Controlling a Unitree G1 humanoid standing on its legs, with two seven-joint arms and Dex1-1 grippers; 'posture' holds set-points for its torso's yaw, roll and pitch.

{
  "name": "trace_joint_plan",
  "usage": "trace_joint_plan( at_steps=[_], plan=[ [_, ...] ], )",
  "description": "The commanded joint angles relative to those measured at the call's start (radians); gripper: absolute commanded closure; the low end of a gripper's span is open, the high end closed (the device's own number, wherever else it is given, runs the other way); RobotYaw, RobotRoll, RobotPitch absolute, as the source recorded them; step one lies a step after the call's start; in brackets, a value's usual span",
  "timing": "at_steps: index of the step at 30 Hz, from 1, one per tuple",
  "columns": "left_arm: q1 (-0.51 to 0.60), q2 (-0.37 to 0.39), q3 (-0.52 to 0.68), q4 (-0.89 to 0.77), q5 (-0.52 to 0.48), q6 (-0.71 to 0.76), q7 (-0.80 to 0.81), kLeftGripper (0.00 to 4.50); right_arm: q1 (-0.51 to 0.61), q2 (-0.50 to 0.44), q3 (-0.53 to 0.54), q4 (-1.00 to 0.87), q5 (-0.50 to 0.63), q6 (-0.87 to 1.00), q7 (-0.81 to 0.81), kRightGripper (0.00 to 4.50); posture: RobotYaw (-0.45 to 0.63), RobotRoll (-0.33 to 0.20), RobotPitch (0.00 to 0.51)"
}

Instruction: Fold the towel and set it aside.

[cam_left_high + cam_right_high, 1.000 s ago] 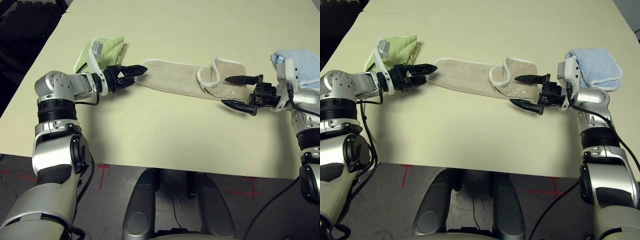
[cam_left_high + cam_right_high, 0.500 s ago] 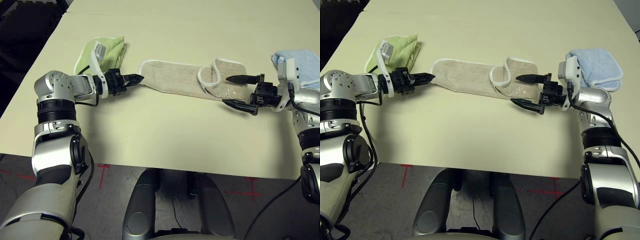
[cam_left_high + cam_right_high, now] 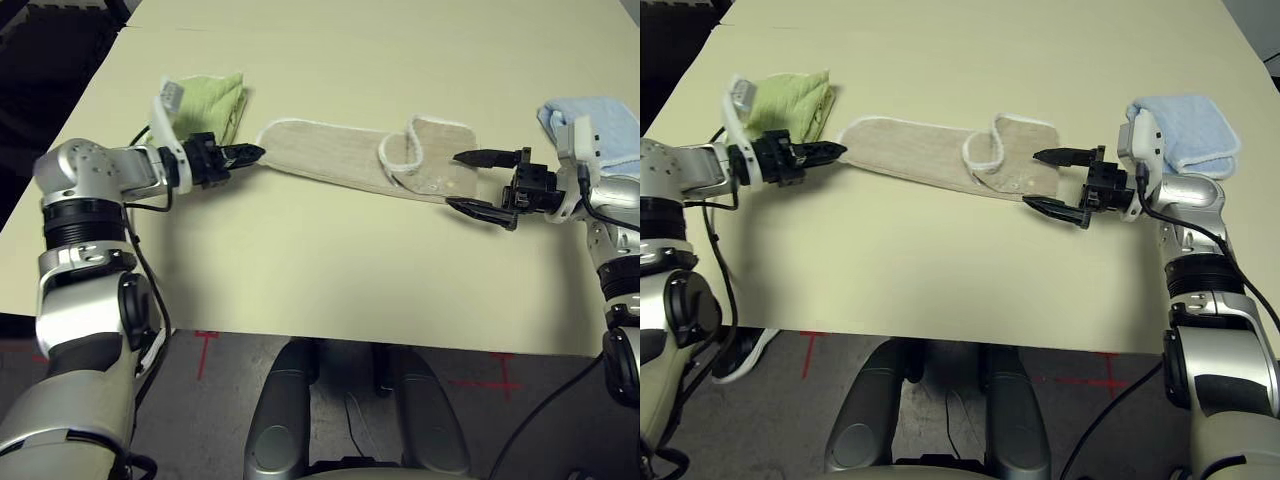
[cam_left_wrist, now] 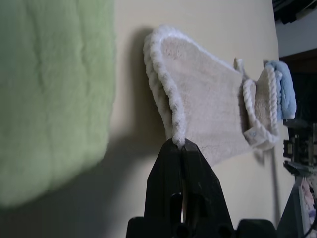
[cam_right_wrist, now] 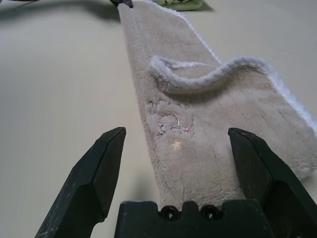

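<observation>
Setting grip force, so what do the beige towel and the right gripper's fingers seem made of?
Beige towel: probably terry cloth, matte; fuzzy pile, corded white edging.

Right gripper's fingers: hard plastic or coated metal, I can't tell which; smooth black, faint sheen on angular edges.

- We see bare tabletop [image 3: 330, 270] stretching between the beige towel and the table's near edge, open for a hand to pass.
- We find another clear stretch beyond the towel.
- The green towel [image 3: 212, 105] crowds the left gripper [image 3: 232, 160].
- The blue towel [image 3: 1188, 135] blocks the far side of the right forearm [image 3: 1190, 210].
</observation>
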Motion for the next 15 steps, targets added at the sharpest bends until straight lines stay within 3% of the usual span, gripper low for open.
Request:
trace_joint_plan(
  at_steps=[1, 8, 15],
  plan=[
    [0.044, 0.011, 0.023, -0.082, -0.032, 0.068, 0.000, 4.48, -0.011, -0.006, -0.007, 0.028, -0.016, -0.017, 0.001, 0.00, 0.05, 0.000, 0.324],
    [0.101, -0.004, 0.080, -0.218, -0.063, 0.152, 0.027, 4.48, -0.027, -0.003, -0.008, 0.050, -0.020, -0.023, 0.006, 0.00, 0.06, 0.000, 0.328],
    [0.035, 0.018, 0.025, -0.237, -0.056, 0.104, -0.003, 4.48, -0.033, -0.013, -0.011, 0.073, -0.020, -0.022, 0.018, 0.00, 0.06, 0.000, 0.328]
  ],
)
